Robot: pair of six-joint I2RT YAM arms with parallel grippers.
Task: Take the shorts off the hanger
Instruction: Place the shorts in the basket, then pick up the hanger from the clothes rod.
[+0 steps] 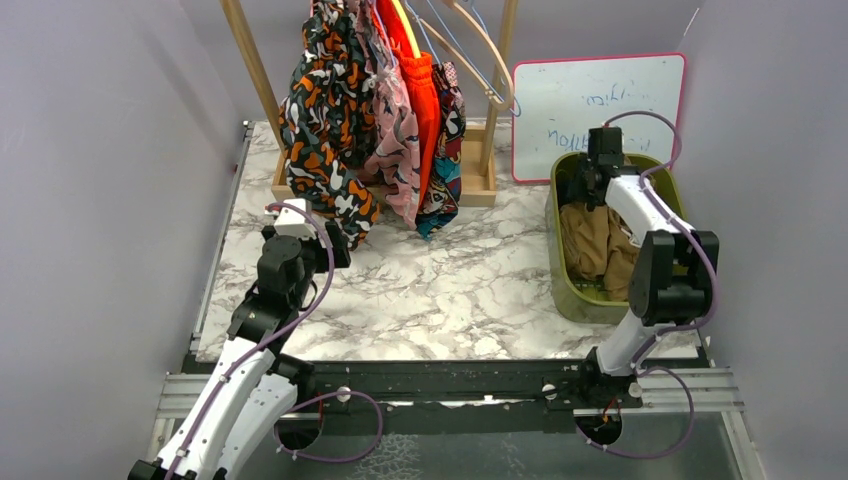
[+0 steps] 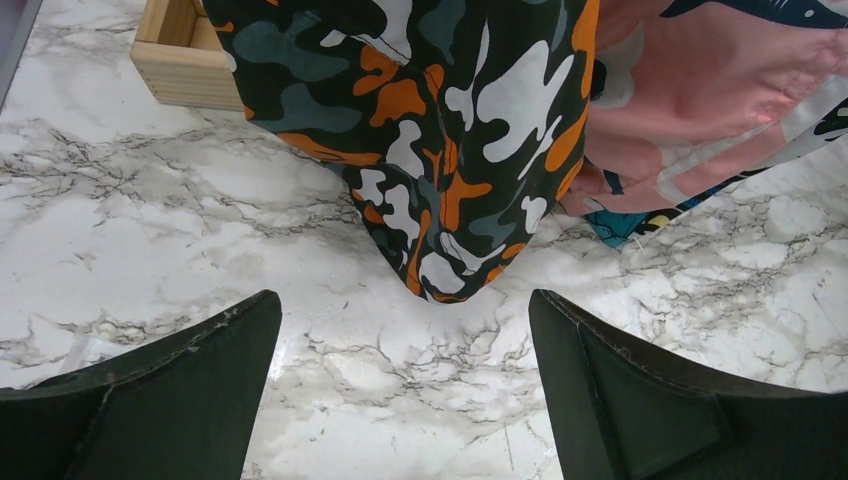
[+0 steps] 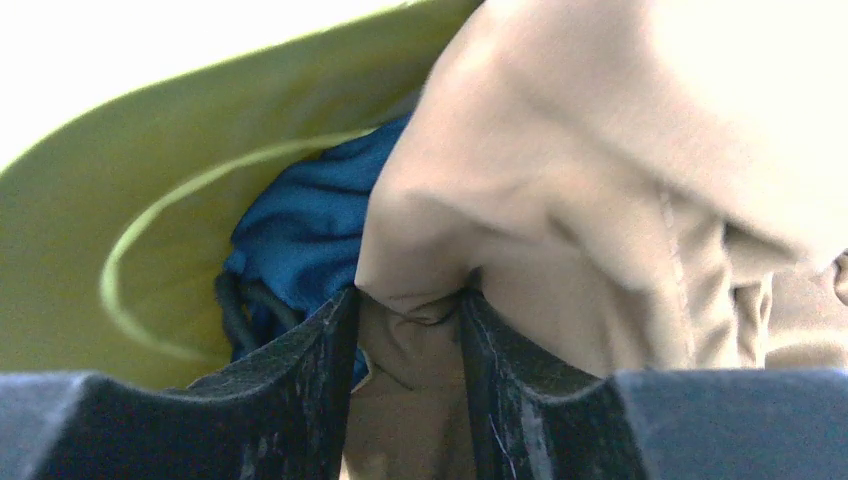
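Note:
Several shorts hang on the wooden rack: black-orange-white blotch print (image 1: 325, 120), pink print (image 1: 395, 140), bright orange (image 1: 425, 90) and multicolour print (image 1: 445, 170). My left gripper (image 1: 335, 240) stands open well above the table, short of the blotch shorts' lowest tip (image 2: 430, 250), with nothing between its fingers (image 2: 405, 330). My right gripper (image 1: 590, 190) reaches down into the green bin (image 1: 553, 260). In the right wrist view it (image 3: 410, 320) is opening at a fold of the tan shorts (image 3: 620, 160). Blue shorts (image 3: 310, 230) lie under them.
An empty wooden hanger (image 1: 490, 60) hangs at the rack's right end. The rack's wooden base (image 1: 480, 185) sits at the back of the marble table (image 1: 420, 300). A whiteboard (image 1: 600, 110) leans behind the bin. Grey walls enclose both sides.

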